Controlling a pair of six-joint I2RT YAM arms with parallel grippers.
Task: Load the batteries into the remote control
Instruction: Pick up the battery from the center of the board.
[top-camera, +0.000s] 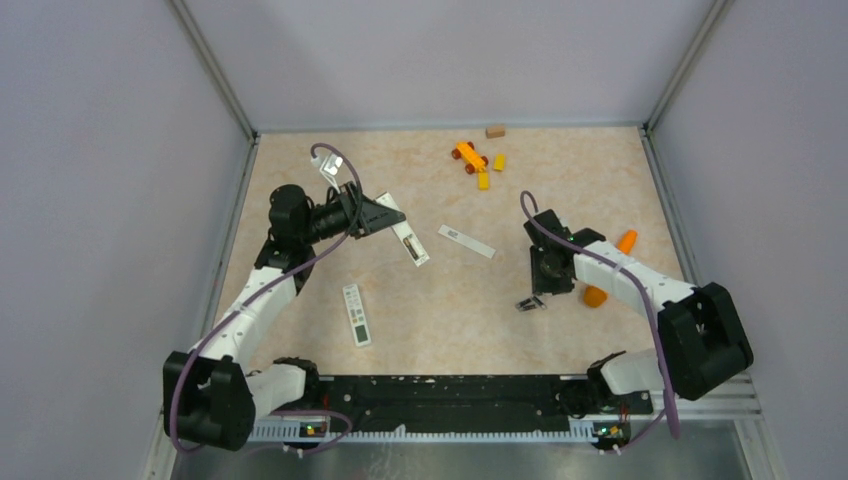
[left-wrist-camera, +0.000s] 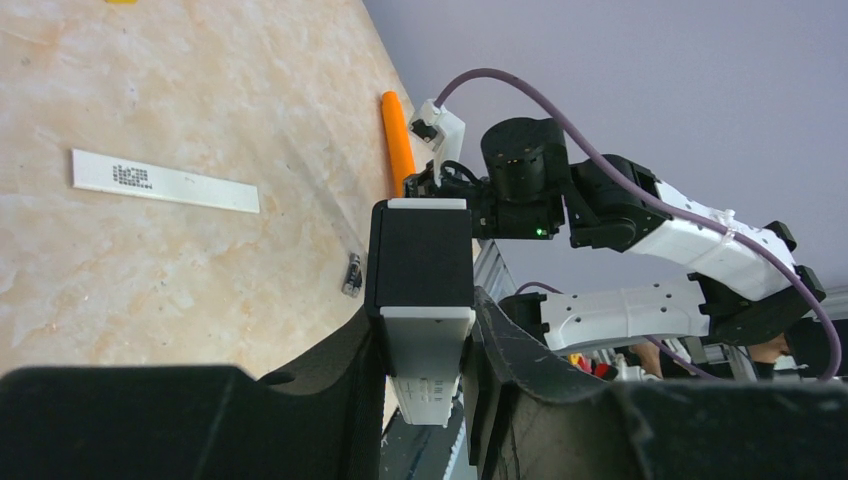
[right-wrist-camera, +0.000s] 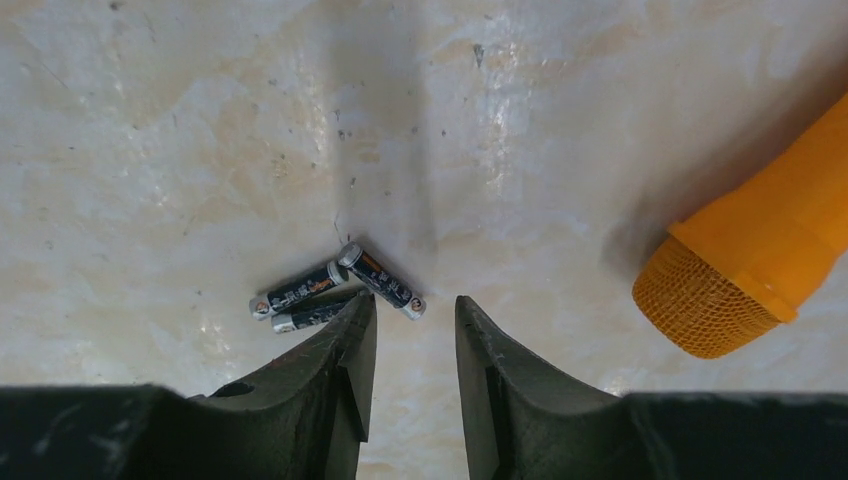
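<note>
My left gripper is shut on one end of the remote control, a slim white bar held off the table at the back left. Its thin white back cover lies flat on the table mid-scene. Three small dark batteries lie together on the table. My right gripper hovers right over them, open with nothing between its fingers. The left fingertip overlaps one cell, and the end of another lies just ahead of the gap.
A second white remote with buttons lies near the left arm. An orange mesh-tipped toy sits right beside my right gripper. An orange toy car, yellow blocks and a wooden block are at the back wall.
</note>
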